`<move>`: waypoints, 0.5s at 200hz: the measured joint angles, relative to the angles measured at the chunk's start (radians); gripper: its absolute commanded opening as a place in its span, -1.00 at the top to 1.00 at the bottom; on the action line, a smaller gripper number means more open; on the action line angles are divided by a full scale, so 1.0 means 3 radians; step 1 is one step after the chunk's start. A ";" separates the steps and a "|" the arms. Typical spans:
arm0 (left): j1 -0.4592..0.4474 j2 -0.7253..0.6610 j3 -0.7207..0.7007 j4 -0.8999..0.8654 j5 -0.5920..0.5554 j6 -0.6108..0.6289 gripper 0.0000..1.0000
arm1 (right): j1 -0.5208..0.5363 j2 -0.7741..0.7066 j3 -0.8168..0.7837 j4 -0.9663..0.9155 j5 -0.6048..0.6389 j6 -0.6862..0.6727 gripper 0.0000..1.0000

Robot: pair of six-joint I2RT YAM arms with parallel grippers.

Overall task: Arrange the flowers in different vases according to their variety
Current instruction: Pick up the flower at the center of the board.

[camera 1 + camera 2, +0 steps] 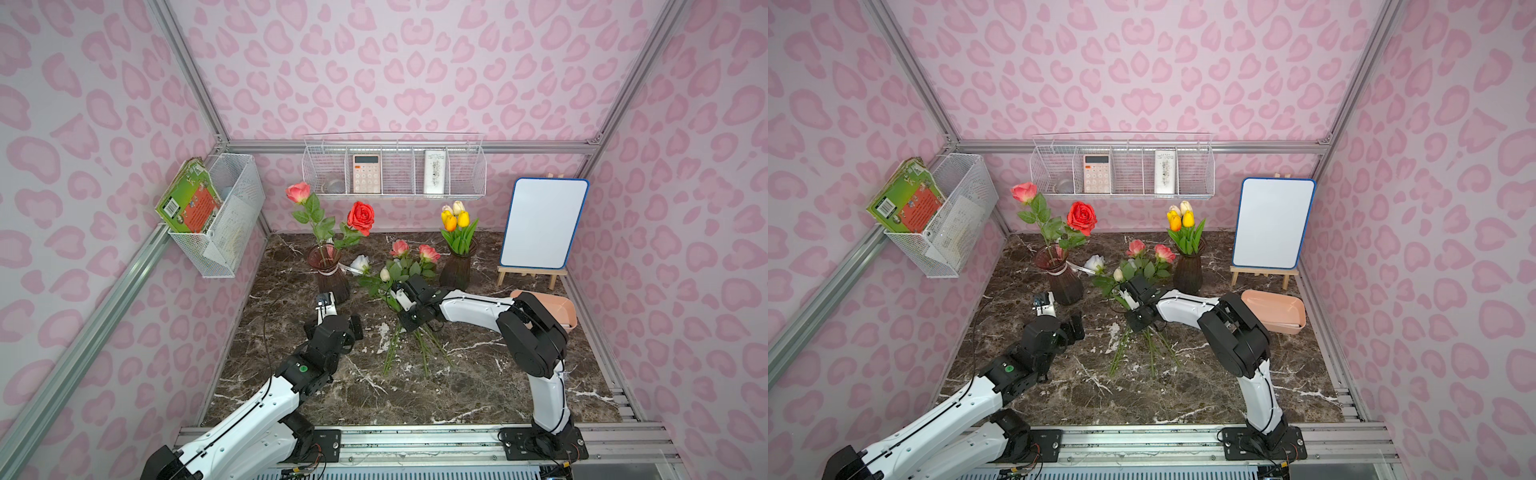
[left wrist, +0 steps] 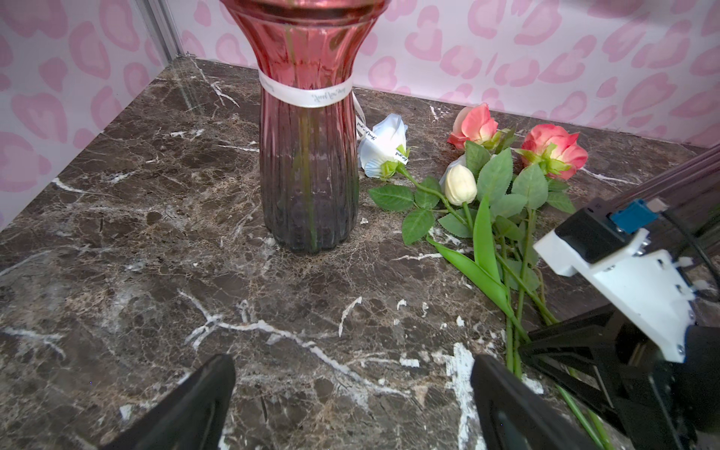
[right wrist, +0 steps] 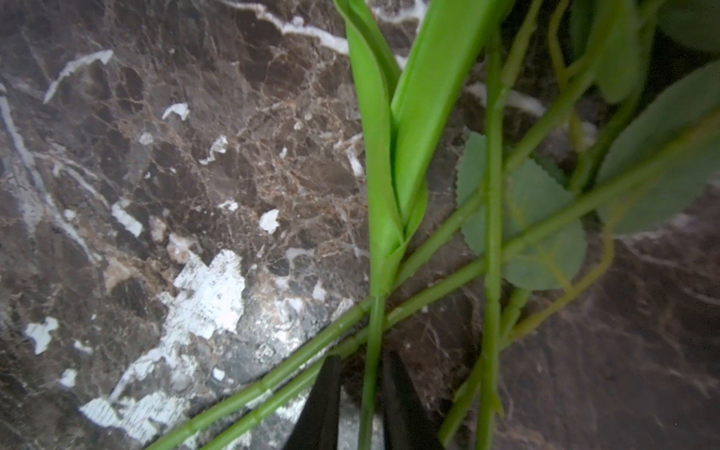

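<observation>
The banded vase [image 1: 330,274] [image 2: 307,156] holds a pink rose [image 1: 298,192] and a red rose [image 1: 360,217]. Yellow, orange and cream tulips [image 1: 455,216] stand in the other vase [image 1: 457,266]. On the table between them lie a white rose [image 2: 383,146], two pink roses [image 2: 553,146] and a cream tulip [image 2: 461,189], stems crossing. My right gripper [image 3: 360,358] [image 1: 401,322] is down on those stems, its jaws closed narrowly around the tulip's stem. In front of the banded vase my left gripper [image 2: 352,362] [image 1: 332,318] hangs wide open and empty.
A peach tray [image 1: 561,309] sits behind the right arm's elbow. A whiteboard on an easel [image 1: 544,224] stands at the back right. Wire baskets [image 1: 395,170] hang on the back wall and on the left wall [image 1: 224,216].
</observation>
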 measured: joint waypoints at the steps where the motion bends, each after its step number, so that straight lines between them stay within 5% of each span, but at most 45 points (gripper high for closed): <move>1: 0.0000 0.0000 0.0000 0.0000 0.0000 0.0000 -0.97 | 0.0000 0.0000 0.0000 0.0000 0.0006 -0.0001 0.76; 35: 0.0000 0.0000 0.0000 0.0001 0.0000 0.0000 -0.97 | 0.0027 -0.0053 -0.0010 -0.0078 0.0111 -0.0004 1.00; 100: 0.0000 -0.0058 -0.0023 -0.0001 -0.0001 0.0001 -0.97 | 0.0033 -0.0730 -0.0460 0.0238 -0.0058 -0.0008 1.00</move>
